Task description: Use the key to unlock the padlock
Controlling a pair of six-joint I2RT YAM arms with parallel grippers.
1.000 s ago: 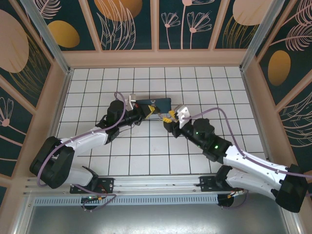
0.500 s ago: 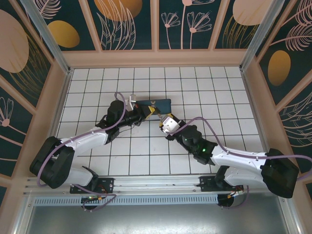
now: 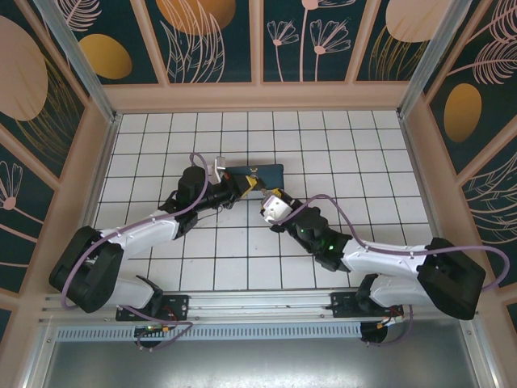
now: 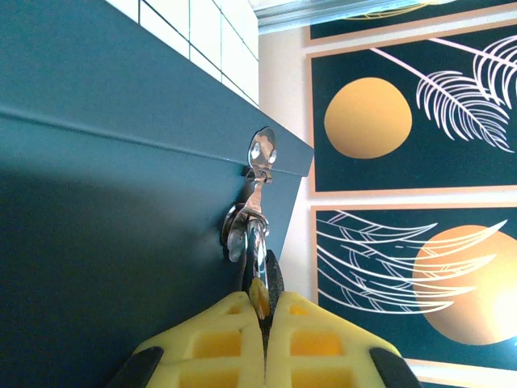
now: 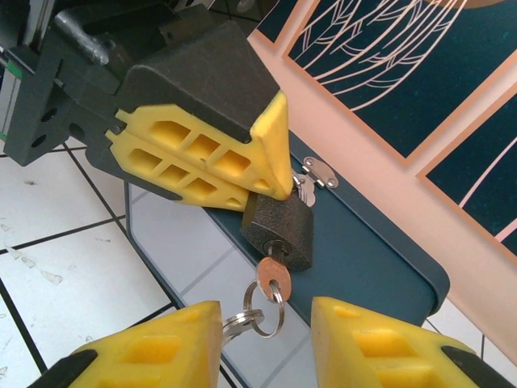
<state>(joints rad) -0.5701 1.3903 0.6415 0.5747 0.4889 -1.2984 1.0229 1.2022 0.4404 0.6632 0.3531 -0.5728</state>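
Note:
The black padlock (image 5: 279,230) hangs by its thin shackle (image 4: 257,242) from the hasp (image 4: 262,149) of a dark blue tin (image 5: 371,250). My left gripper (image 4: 262,305) is shut on the padlock's shackle, and its yellow fingers (image 5: 202,158) reach in from the upper left in the right wrist view. The key (image 5: 273,279) sits in the keyhole, its head pointing down, with a ring (image 5: 271,314) dangling from it. My right gripper (image 5: 266,343) is open, one finger on each side of the key's ring. From above, both grippers (image 3: 245,184) (image 3: 263,196) meet at the tin (image 3: 262,172).
The tin lies on the white tiled floor (image 3: 323,137) near the middle of the enclosure. Patterned walls (image 3: 266,40) close in the back and sides. The key's ring hangs beside my right gripper's left finger.
My right arm has swung left and brought its gripper up to the padlock, with its jaws a little narrower. The left arm has not moved.

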